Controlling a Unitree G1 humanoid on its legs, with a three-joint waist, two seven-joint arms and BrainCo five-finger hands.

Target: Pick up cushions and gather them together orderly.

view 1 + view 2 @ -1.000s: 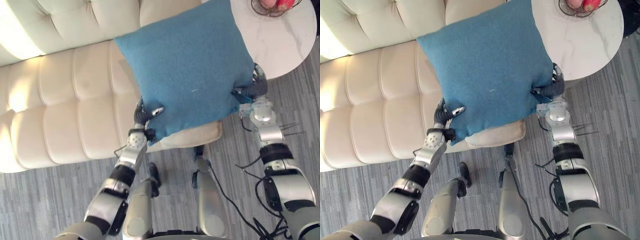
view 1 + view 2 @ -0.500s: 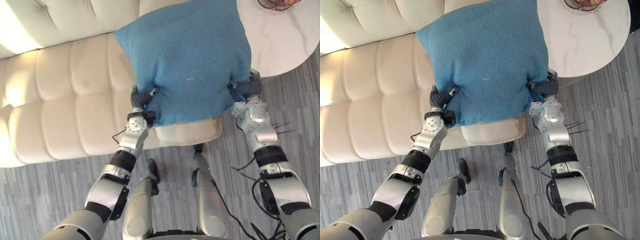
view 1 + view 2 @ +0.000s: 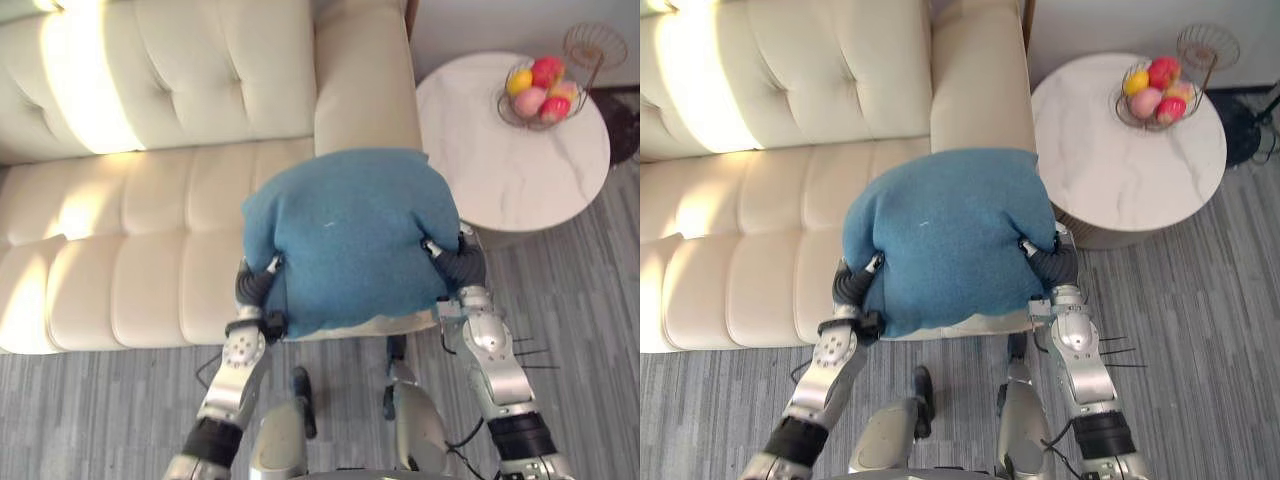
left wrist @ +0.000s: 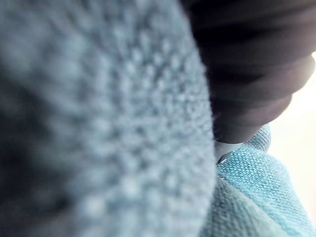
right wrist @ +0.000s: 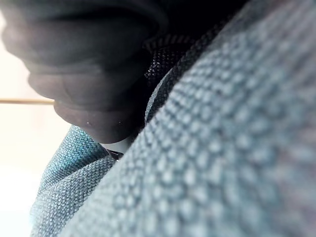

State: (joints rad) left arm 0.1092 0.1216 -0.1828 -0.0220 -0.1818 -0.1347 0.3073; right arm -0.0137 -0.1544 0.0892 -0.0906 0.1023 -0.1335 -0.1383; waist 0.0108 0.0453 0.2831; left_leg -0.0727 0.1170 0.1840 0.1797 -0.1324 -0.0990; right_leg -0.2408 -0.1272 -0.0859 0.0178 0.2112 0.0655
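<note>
Nearest, the grey streaked floor point(image 3: 90, 410) runs along the foot of the sofa; just past it the left hand point(image 3: 253, 287) and the right hand point(image 3: 461, 266) come up on either side of the blue woven-fabric cushion point(image 3: 345, 235), the left at its lower left edge and the right at its right edge, each with its dark ribbed cover pressed against the fabric; on each hand a silver thumb hooks over the cushion's front face while the rest of the hand is hidden behind it, so both hands are clamped on the cushion, pinching it, and the fabric puckers where they bite; in both wrist views the dark cover sits tight against the same blue weave; the cushion is squeezed between the two hands into a rounded, bulging shape, its face turned up toward the head camera; it lies over the front edge of the seat of the cream tufted leather sofa point(image 3: 140, 250), at the seat's right end, and whether its lower edge rests on the seat cannot be told; beyond it the seat's stitched panels stretch away to the left, and the padded backrest point(image 3: 220, 70) behind them carries a bright band of light; the sofa's broad cream armrest point(image 3: 365, 85) rises straight behind the cushion; just beside that armrest, to its right, stands a round white marble-topped side table point(image 3: 470, 160); on the table's far side sits a wire fruit bowl point(image 3: 540, 95) holding red, yellow and pink fruit.
</note>
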